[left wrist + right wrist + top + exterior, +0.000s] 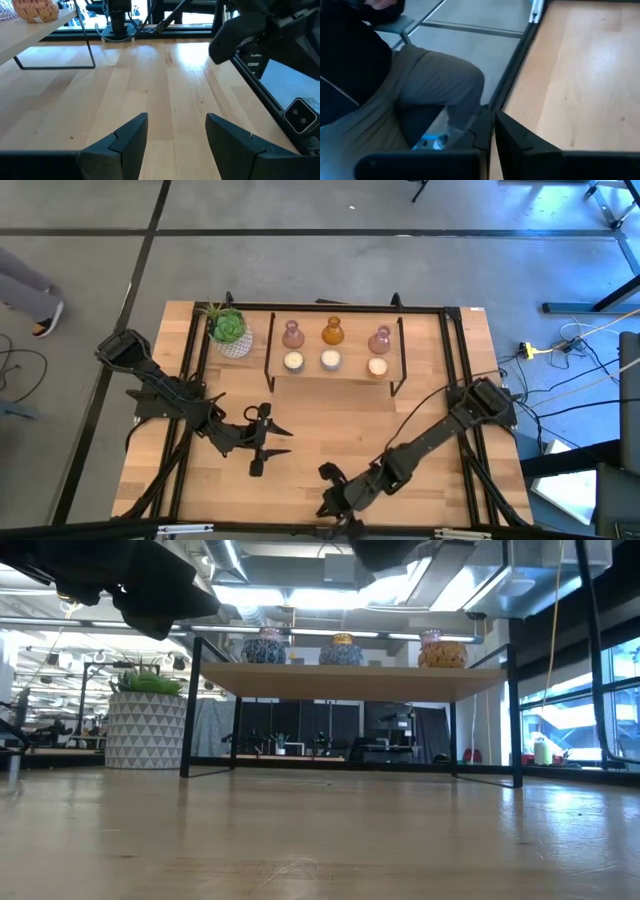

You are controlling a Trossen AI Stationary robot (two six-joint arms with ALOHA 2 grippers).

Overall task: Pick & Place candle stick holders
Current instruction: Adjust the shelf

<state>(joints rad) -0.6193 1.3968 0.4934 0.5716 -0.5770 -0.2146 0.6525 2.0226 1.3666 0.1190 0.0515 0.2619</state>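
On the raised shelf [335, 373] stand three candle stick holders [331, 333] and three candles in jars.

Pale wooden table [330, 420] looks smooth with a slight sheen; pincers unmentioned, holders [333, 332] glassy.

High view looks straight down on the whole table [330, 420]. Low view sits at tabletop level facing 12 o'clock — both share the shelf [350, 682]. Wrist views look close along the wood — right one past the edge.
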